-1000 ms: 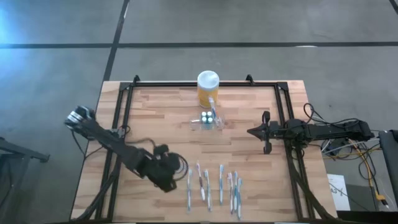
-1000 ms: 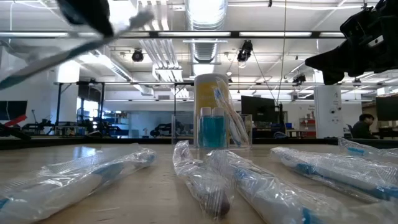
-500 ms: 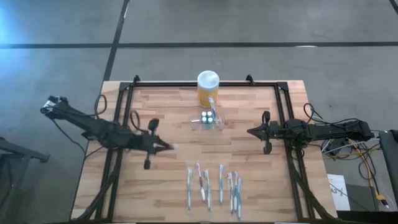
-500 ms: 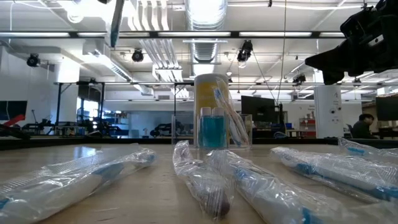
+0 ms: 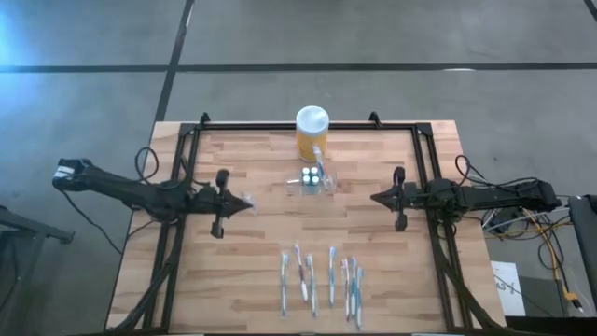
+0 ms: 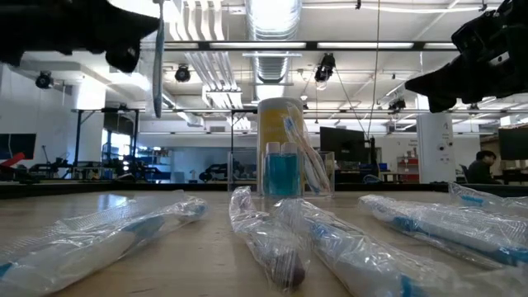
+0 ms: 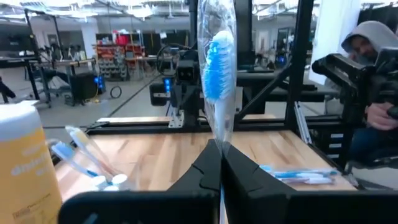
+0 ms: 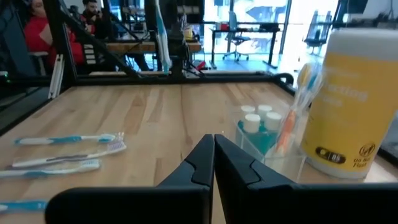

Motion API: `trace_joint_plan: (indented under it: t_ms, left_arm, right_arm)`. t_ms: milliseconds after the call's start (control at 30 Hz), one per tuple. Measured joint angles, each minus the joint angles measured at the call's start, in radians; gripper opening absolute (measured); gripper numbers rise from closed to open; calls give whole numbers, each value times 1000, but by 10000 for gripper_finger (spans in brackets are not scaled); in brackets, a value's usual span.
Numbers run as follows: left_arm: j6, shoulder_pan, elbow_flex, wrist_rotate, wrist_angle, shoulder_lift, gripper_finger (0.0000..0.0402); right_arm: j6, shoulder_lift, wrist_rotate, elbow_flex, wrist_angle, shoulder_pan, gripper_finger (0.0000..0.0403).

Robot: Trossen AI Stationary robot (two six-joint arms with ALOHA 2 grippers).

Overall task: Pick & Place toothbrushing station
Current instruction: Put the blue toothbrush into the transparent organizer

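The clear toothbrushing station [image 5: 311,182] stands on the table's far middle, in front of the yellow jar [image 5: 312,131]. It holds small blue bottles and a leaning toothbrush, and shows in the low view [image 6: 282,173] and the right wrist view [image 8: 264,140]. My left gripper [image 5: 231,203] is above the table's left part, shut on a plastic-wrapped toothbrush [image 7: 216,68]. My right gripper [image 5: 378,198] is shut and empty above the table's right part, fingers pointing at the station. My left gripper pinches the wrapped toothbrush between its two fingers [image 7: 208,168], on the wrapper below the blue bristle head [image 7: 219,134]. The fingers lie level, coming from the table's left, across the brush. The brush stands upright, lifted clear of the table, its lower end [image 6: 157,107] hanging below the fingers.
Several wrapped toothbrushes [image 5: 322,280] lie in a row near the table's front edge and fill the low view's foreground [image 6: 272,239]. A black frame [image 5: 187,159] runs along the table's sides and back. People show in the room beyond [image 7: 373,68].
My left gripper has risen from the row of wrapped toothbrushes with one of them and gone toward the table's far and left edges. The brush, slanted a second ago, now stands upright, clear of the table.
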Motion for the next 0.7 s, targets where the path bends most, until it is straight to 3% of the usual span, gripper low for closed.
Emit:
trace_joint_plan:
  t_ms: [167,367,533,700]
  left_arm:
    - [12,3,-120,0,212,6,1]
    - [18,5,-187,0,306,6,1]
    - [-9,8,-170,-1,319,19,1]
    - [39,31,-45,-5,312,59,1]
  right_arm:
    - [-70,-2,1,0,42,0,8]
    - [-82,-2,1,0,100,0,8]
    - [-70,-2,1,0,167,0,8]
    - [-59,-2,1,0,171,0,8]
